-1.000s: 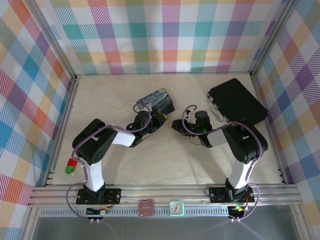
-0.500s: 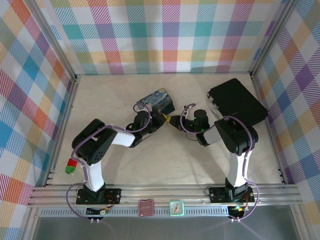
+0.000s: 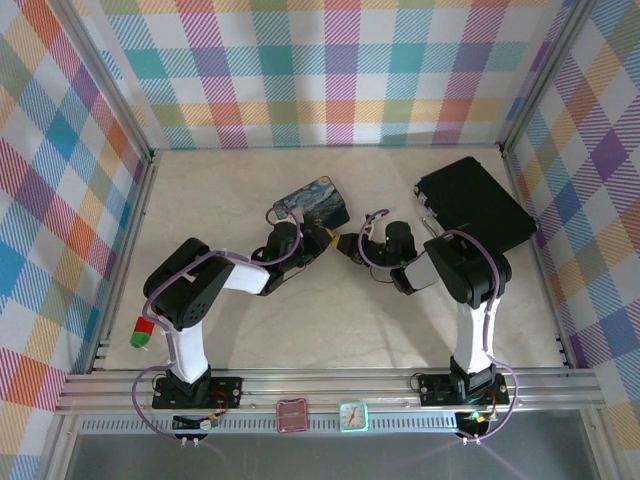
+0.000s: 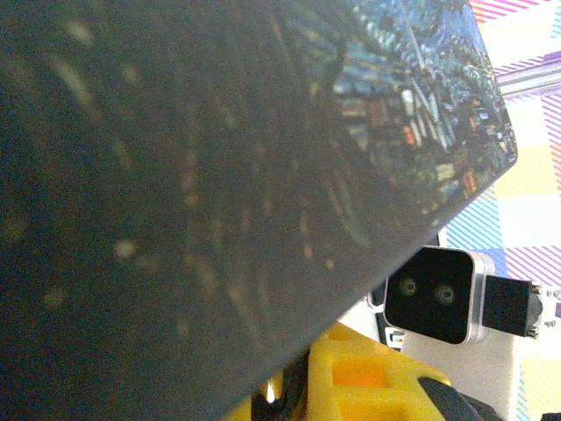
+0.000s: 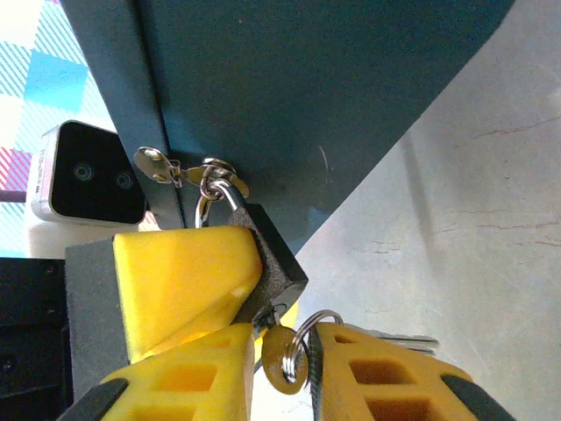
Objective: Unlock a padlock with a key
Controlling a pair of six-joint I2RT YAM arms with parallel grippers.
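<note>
Top external view: the pale table (image 3: 220,190) sits inside plaid walls, with a flat black case (image 3: 472,205) at upper right and the starry painted tin (image 3: 313,203) just left of centre. Below the tin the left gripper (image 3: 318,238) and the right gripper (image 3: 345,243) meet almost nose to nose, so the small parts between them are hidden from above.

In the left wrist view the tin's dark side covers most of the frame, blurred. At lower right are a yellow finger (image 4: 368,386) and the camera of the other arm.

In the right wrist view the padlock (image 5: 273,267) hangs at centre-left, tilted, its shackle passing through the tin's hasp. The left gripper pinches its dark body, one yellow pad (image 5: 184,281) flat against it. The key (image 5: 282,361) stands at the padlock's lower end, a split ring (image 5: 308,323) on its head. The right gripper's jaws stand narrow on either side of that head; I cannot tell whether they grip it.
</note>
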